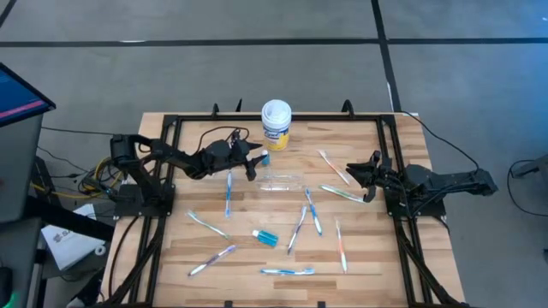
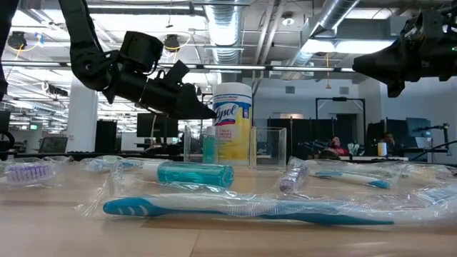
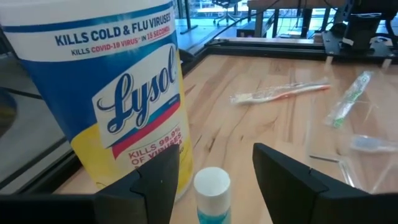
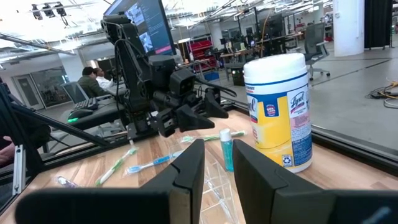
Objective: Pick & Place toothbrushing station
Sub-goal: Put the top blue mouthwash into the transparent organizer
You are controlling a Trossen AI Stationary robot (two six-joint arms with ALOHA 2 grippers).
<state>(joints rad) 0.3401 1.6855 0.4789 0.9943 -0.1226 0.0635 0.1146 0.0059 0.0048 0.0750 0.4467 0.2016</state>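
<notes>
From above, the left hand [image 1: 253, 159] hangs released over a small teal-blue tube with a white cap [image 1: 265, 158] that stands upright just beside the tall yellow canister with a white lid [image 1: 276, 125] near the far edge of the wooden bench [image 1: 368, 257]; a see-through plastic holder stands close by, its long axis running left to right, and slim wrapped toothbrushes [image 1: 228, 195] lie scattered at many angles, with a second teal-blue tube [image 1: 265, 237] lying flat near the middle. The right hand [image 1: 370, 180] waits over the right side, not fully clenched, nothing visibly between its fingers. At bench height, a blue toothbrush in clear wrap [image 2: 243, 208] stretches across the foreground, partly masking what lies behind it. In the left wrist view, the upright tube's cap [image 3: 212, 186] sits between the spread fingers [image 3: 155, 186], apart from both and cut off below. In the right wrist view, the holder's clear walls [image 4: 214, 180] are hard to make out.
</notes>
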